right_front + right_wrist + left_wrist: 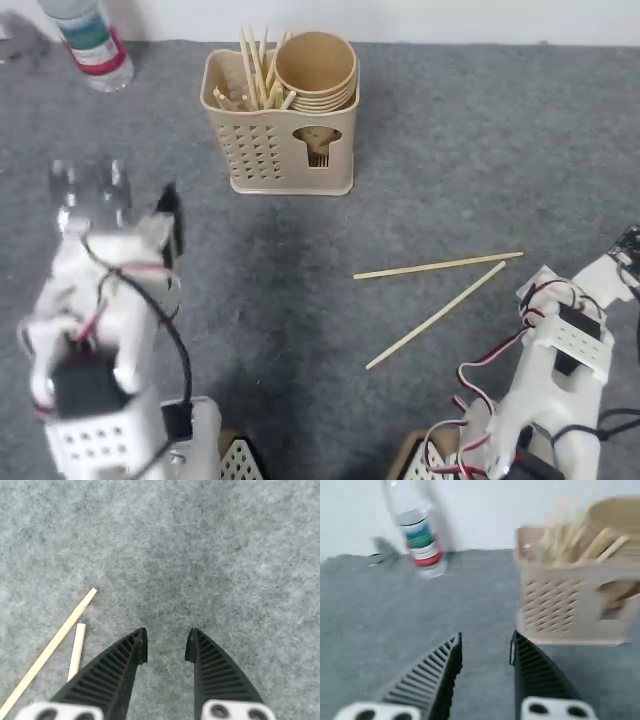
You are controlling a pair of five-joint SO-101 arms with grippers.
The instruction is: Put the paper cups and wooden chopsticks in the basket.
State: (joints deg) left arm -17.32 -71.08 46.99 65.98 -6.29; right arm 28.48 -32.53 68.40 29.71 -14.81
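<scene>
Black left gripper [486,649], parted and empty, faces the basket [560,605]. Right gripper [166,645], likewise parted, points down beside wooden chopsticks [56,640].

Grey felt [470,150] runs back to a white wall [450,18] (a plastic bottle [92,45] close by it).

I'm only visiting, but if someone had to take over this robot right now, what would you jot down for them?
Left gripper: open, empty, facing the basket.
Right gripper: open, empty, over the grey mat near the ends of the two loose chopsticks.
Done: paper cups sit stacked in the basket, with a bunch of chopsticks beside them.
Left: both loose chopsticks lie on the mat and have yet to go in.
</scene>
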